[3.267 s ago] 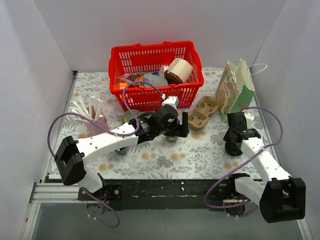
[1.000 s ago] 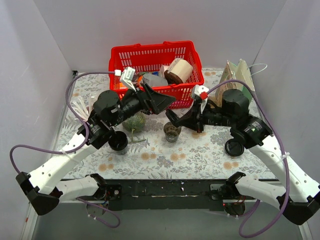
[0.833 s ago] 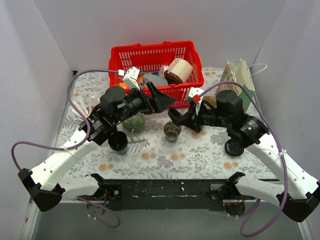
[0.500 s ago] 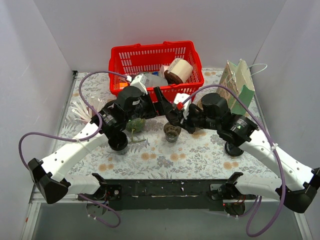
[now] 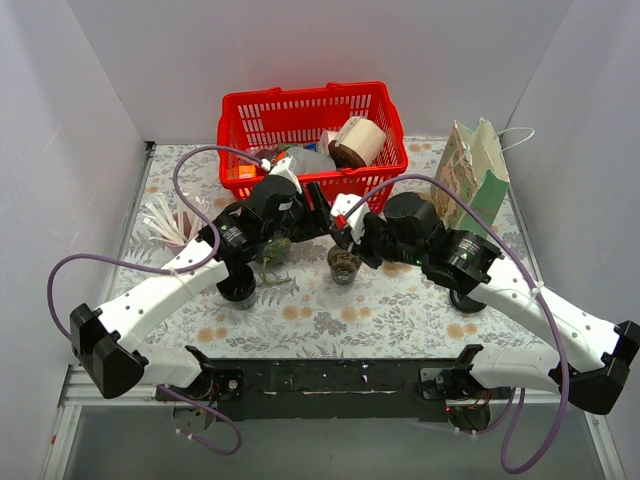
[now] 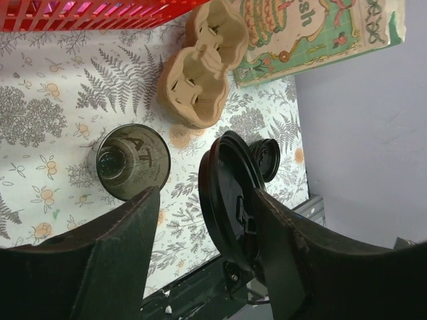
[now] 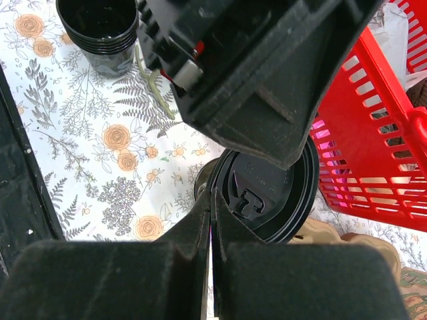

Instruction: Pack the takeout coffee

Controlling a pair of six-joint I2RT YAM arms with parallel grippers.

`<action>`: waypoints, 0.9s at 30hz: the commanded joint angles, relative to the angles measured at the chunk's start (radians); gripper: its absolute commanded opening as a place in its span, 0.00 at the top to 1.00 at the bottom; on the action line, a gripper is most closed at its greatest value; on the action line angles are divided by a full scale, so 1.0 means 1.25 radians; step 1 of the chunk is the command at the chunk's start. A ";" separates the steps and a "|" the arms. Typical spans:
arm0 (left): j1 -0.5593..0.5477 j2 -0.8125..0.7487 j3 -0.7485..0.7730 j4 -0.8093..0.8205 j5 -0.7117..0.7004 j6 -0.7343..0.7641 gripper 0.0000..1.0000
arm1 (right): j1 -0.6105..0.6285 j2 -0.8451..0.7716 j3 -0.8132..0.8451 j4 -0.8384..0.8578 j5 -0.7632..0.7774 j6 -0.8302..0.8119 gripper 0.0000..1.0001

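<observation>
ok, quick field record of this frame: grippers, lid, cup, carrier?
left gripper: open, fingers either side of lid
right gripper: shut on lid rim
lid: black, on edge, held off table
cup: upright on table, uncovered
carrier: empty, beside bag

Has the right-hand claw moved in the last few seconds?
Yes. The right gripper, shut on a lid, has swung left from beside the paper bag to near the cup.
</observation>
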 commanded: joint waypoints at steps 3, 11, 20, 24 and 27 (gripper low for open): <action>0.002 0.013 -0.007 -0.004 0.022 -0.011 0.61 | 0.017 0.005 0.034 0.012 0.031 -0.019 0.99; 0.002 0.016 -0.020 0.015 0.013 -0.025 1.00 | 0.030 0.049 0.026 0.016 0.053 -0.020 0.99; 0.002 -0.015 -0.064 0.059 -0.087 0.044 1.00 | 0.032 0.031 0.031 0.063 0.127 0.139 0.46; 0.002 -0.065 -0.116 0.135 -0.079 0.148 1.00 | 0.031 -0.017 0.021 0.079 0.203 0.260 0.08; 0.002 -0.125 -0.202 0.262 -0.075 0.251 1.00 | 0.025 -0.058 0.006 0.091 0.223 0.343 0.05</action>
